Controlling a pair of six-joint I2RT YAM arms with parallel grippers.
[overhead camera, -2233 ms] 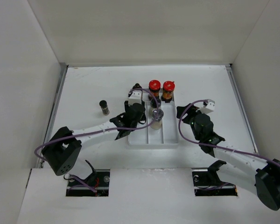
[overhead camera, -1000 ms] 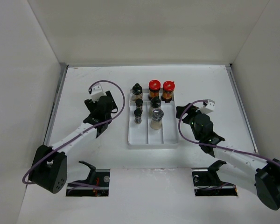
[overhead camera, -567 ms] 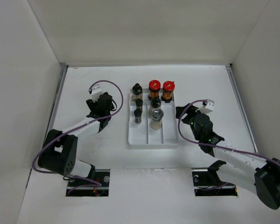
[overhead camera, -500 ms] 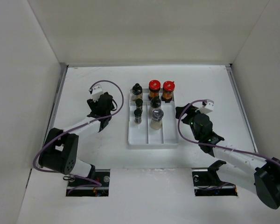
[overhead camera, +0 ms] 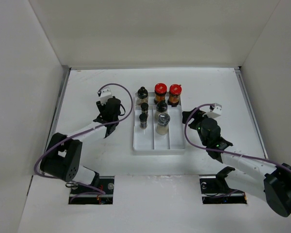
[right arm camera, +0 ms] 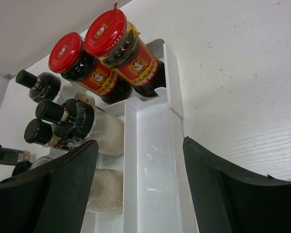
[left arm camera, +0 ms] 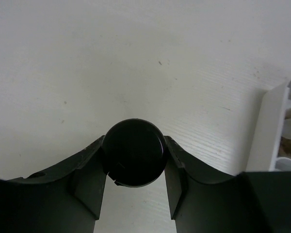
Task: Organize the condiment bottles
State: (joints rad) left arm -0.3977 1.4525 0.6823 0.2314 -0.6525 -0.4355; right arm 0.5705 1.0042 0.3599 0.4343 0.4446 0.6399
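Note:
A loose black-capped bottle [left arm camera: 134, 152] stands on the table left of the white divided tray [overhead camera: 169, 145]. My left gripper [overhead camera: 109, 116] covers it in the top view and is shut on its cap, one finger on each side. In the tray stand two red-capped jars [overhead camera: 160, 90] [overhead camera: 174, 91], two slim black-capped bottles [overhead camera: 142, 94] in the left lane, two wider black-capped ones [overhead camera: 161, 107] and a silver-capped jar [overhead camera: 163, 121]. My right gripper [overhead camera: 191, 118] is wide open and empty beside the tray's right wall. The red caps [right arm camera: 105, 33] show in its view.
White walls close in the table on the left, back and right. The tray's right lane [right arm camera: 155, 160] holds only the red jar at its far end. The tray's edge [left arm camera: 271, 131] lies to the right of the held bottle.
My left arm left the tray, swung left to the loose black-capped bottle, and now sits over it, shifted slightly right. The right arm has barely moved.

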